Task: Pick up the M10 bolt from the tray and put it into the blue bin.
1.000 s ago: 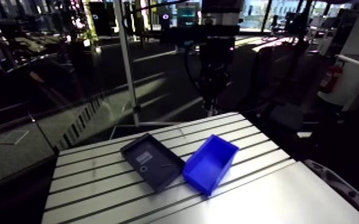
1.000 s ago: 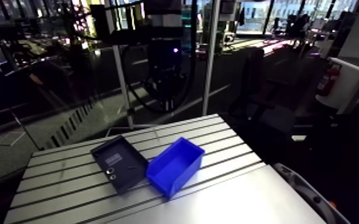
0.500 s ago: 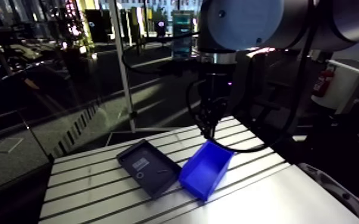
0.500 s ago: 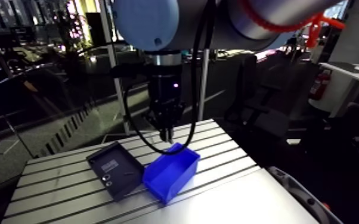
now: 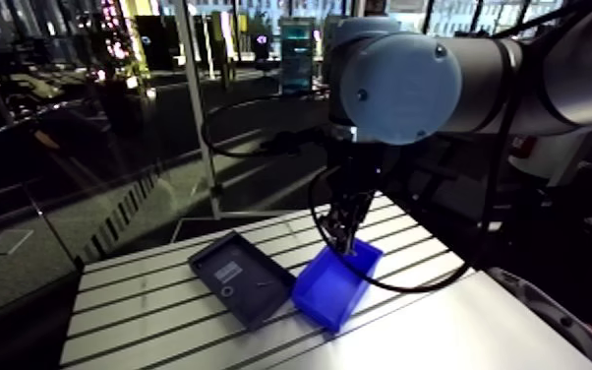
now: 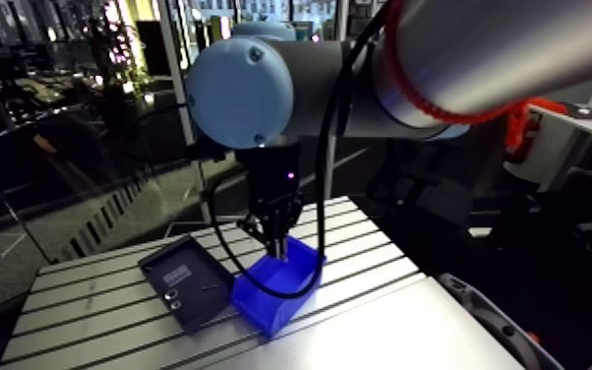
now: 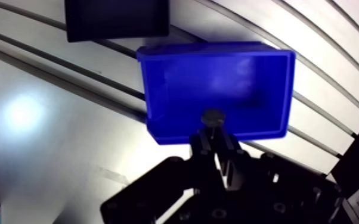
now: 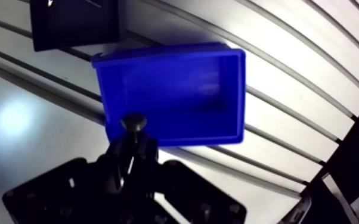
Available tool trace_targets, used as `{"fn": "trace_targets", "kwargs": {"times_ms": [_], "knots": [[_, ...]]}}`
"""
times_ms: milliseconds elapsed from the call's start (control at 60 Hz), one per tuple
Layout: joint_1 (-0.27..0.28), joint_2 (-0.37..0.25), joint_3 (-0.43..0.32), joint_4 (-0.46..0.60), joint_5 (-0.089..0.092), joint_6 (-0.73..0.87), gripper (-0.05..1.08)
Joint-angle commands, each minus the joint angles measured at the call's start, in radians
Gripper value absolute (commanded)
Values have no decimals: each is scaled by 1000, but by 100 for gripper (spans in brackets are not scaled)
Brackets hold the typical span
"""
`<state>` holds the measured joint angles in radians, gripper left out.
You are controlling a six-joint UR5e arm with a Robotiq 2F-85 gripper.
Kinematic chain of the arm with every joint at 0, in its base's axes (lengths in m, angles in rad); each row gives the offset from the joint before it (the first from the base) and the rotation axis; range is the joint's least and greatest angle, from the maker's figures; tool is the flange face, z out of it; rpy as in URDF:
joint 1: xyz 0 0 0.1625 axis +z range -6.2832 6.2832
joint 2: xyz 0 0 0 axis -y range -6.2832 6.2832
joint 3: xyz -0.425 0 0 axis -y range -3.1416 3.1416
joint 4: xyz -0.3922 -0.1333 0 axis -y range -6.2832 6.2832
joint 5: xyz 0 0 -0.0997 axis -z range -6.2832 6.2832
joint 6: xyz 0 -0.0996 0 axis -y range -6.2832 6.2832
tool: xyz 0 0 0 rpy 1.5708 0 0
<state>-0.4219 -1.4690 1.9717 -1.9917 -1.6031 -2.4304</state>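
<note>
The slotted aluminium table (image 5: 133,320) takes up the lower part of the arm view, its grooves running across the silver top. On it rests a rectangular open-topped blue plastic bin (image 7: 176,83), its inside bare as far as the wrist view shows. Just beside the bin, with a corner close against it, lies a shallow dark rectangular tray (image 7: 116,21); in the wrist view it sits beyond the bin's far wall, and only part of it shows. The black two-fingered gripper (image 7: 214,138) comes down from the arm's wrist and hangs over the bin, its tips near the level of the bin's rim in the arm view. Its fingers (image 7: 201,143) are drawn in close and clamp the M10 bolt (image 7: 213,117) between them, with only the width of the shank keeping them apart. The dark metal bolt sticks out past the fingertips with its round head foremost, and in the wrist view that head lies over the bin's opening, close to the wall nearest the gripper. Whether the bolt touches the bin cannot be told. In the tray the arm view shows a pale label (image 5: 228,268), a small ring-shaped part (image 5: 226,291) near it, and a thin short rod-like piece (image 5: 264,284) towards the bin's side; all are too small to make out further.
</note>
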Motion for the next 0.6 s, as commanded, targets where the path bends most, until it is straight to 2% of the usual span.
{"fn": "trace_targets", "kwargs": {"times_ms": [17,200,400,600], "knots": [[-2,34,33,-72,-11,-2,108],[-3,70,52,-127,-17,-1,108],[-3,107,72,-174,-40,0,108],[-3,136,82,-212,-45,1,108]]}}
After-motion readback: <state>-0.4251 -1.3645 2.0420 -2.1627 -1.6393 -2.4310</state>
